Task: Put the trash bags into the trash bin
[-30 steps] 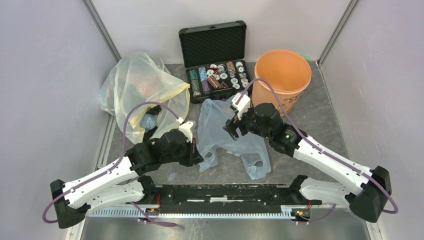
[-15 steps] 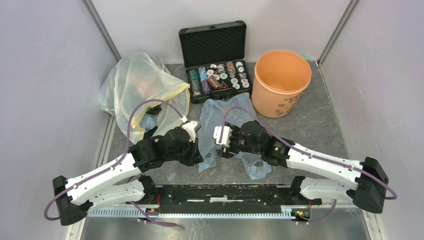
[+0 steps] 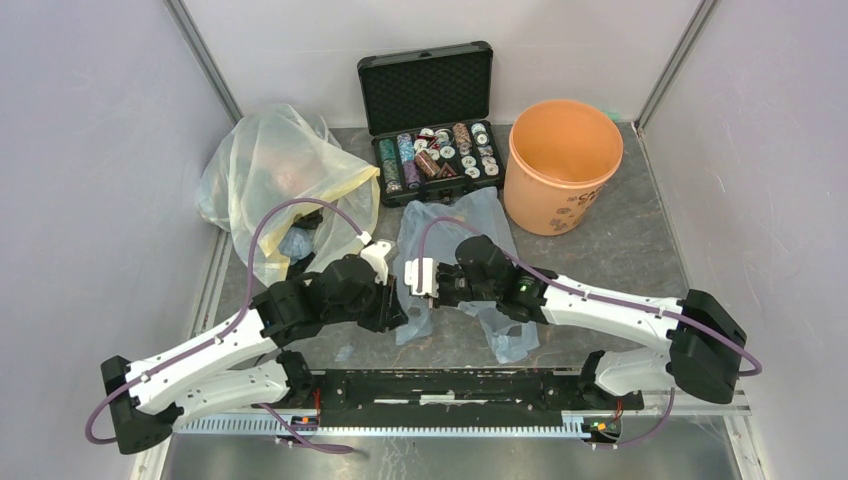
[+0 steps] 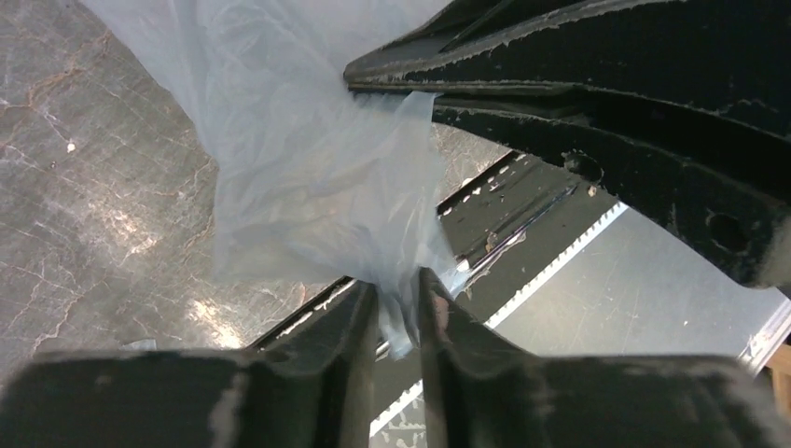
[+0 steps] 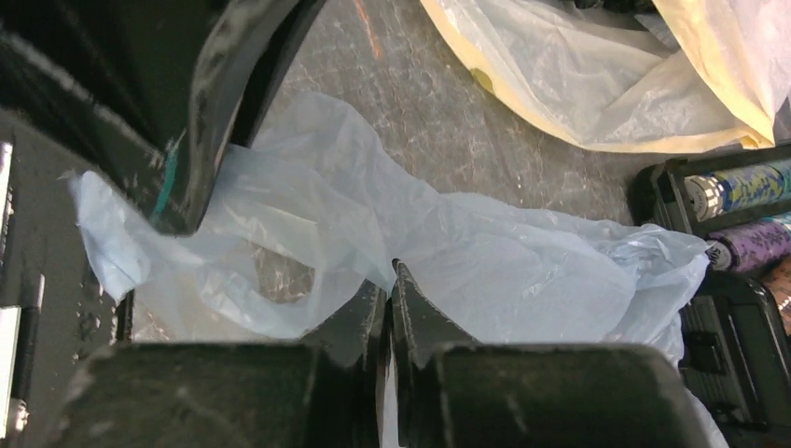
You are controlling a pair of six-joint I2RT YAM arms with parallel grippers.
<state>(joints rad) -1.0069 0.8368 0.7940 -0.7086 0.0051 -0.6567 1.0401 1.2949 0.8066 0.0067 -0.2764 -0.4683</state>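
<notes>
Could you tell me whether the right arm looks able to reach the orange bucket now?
Probably yes: nothing stands between the right gripper and the open-topped bucket. However, the left gripper also pinches the blue bag it holds.

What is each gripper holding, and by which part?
Both hold the pale blue bag: left gripper pinches a fold at its edge, right gripper another fold nearby.
</notes>
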